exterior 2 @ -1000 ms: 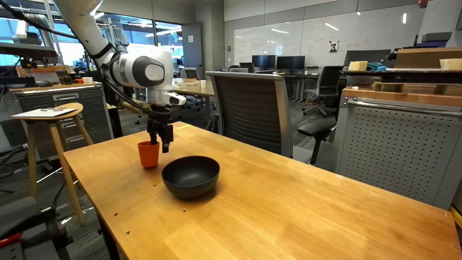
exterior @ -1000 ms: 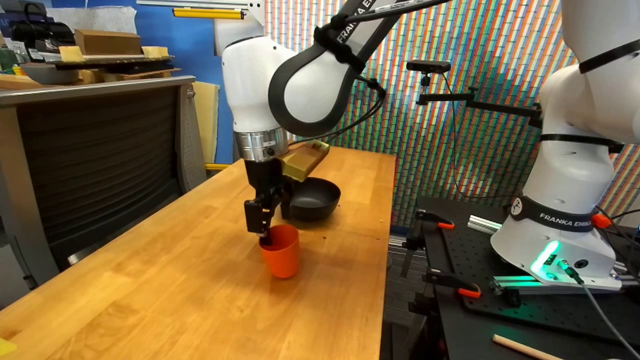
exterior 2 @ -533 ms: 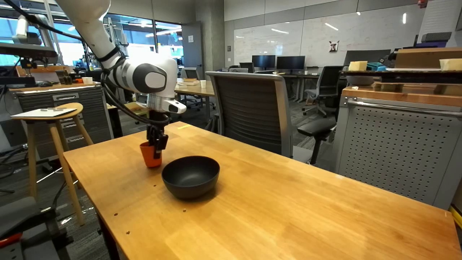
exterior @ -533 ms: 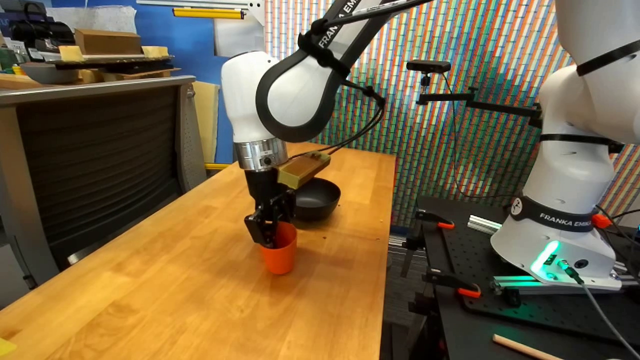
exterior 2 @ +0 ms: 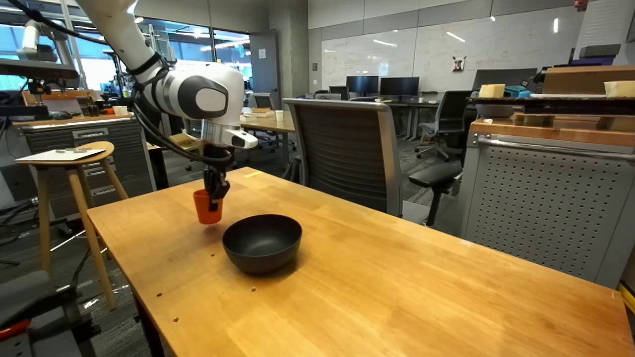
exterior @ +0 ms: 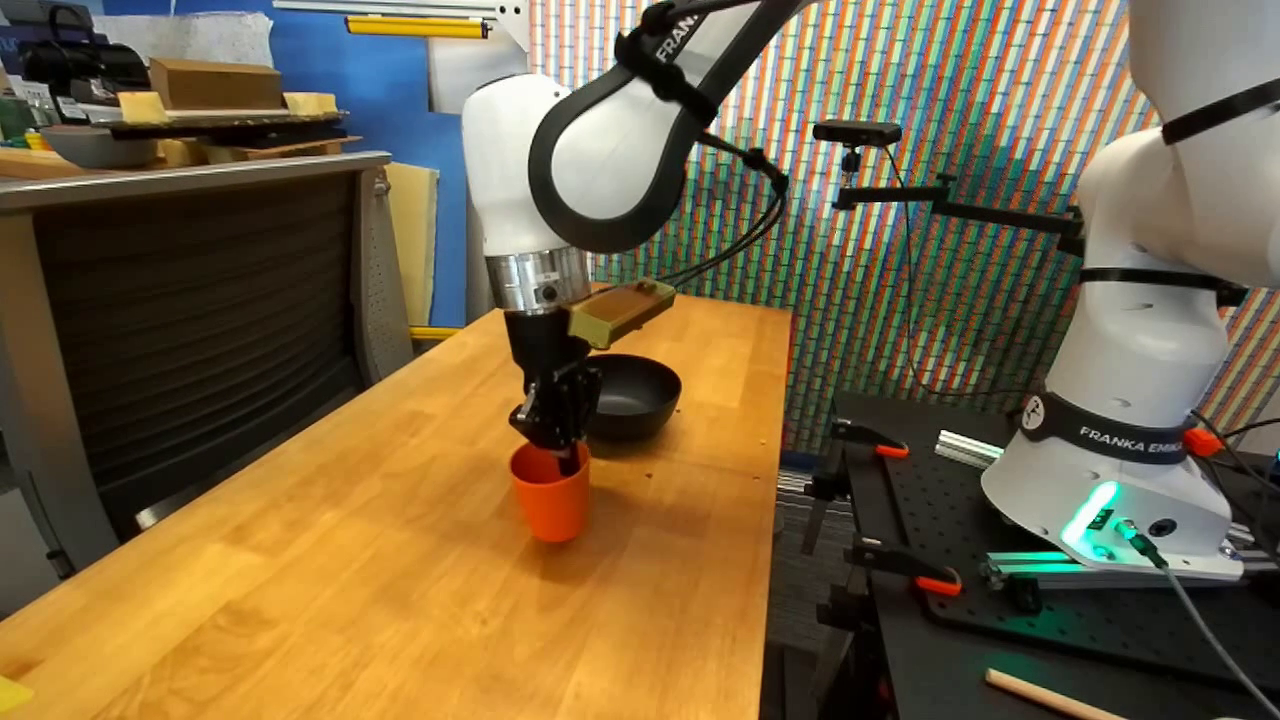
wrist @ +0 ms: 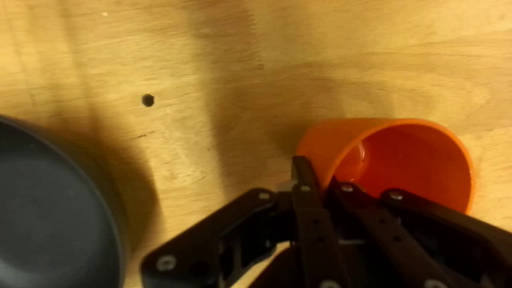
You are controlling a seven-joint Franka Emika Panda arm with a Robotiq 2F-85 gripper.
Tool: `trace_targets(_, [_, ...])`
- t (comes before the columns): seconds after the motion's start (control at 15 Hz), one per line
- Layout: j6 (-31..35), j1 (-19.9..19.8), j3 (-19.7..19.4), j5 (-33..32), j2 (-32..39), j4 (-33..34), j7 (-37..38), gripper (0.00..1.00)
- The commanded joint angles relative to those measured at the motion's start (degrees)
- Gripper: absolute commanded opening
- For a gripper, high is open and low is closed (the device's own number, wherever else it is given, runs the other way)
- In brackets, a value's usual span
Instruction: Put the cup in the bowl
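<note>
- While the surface (exterior 2: 407, 287) stretched beneath the whole job, of the two things wanted only the bowl (exterior 2: 260, 262) seemed to rest on it.
- The arm (exterior 2: 211, 99) was bent above the cup (exterior: 550, 505), not above the bowl; I judged the step in hand to be the lift, the grasp being made and the carry not yet done.
- That bowl, black and wide, sat upright near the cup and apart from it. The next move called for more height, enough for the cup's base to pass the bowl's rim, then a sideways carry to its middle.
- The tool (wrist: 319, 180) was clenched on the cup's wall, at the side towards the bowl.
- The cup, orange and close to upright, hung outside the bowl; in both exterior views a shadow beneath its base suggested that it was just clear of the surface.
- One of the tool's fingers (wrist: 306, 200) pressed the wall from outside, the other from within, so lowering would probably need room inside the bowl for the outer one.
</note>
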Motion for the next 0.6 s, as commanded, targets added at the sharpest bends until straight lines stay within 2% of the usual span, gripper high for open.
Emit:
trace_targets(0.0, [-1.9, 1.1, -4.0, -3.5, -13.2, -8.9, 3.6, 0.01])
trace_targets(0.27, [-0.8, -0.7, -7.7, -10.7, -24.9, -17.0, 12.2, 0.01])
trace_targets(0.4, [-0.2, -2.6, -8.4, -15.9, -27.4, -18.8, 17.8, 0.01])
trace_targets(0.53, [-0.4, -5.0, -8.2, -18.5, -28.5, -19.2, 20.5, 0.01])
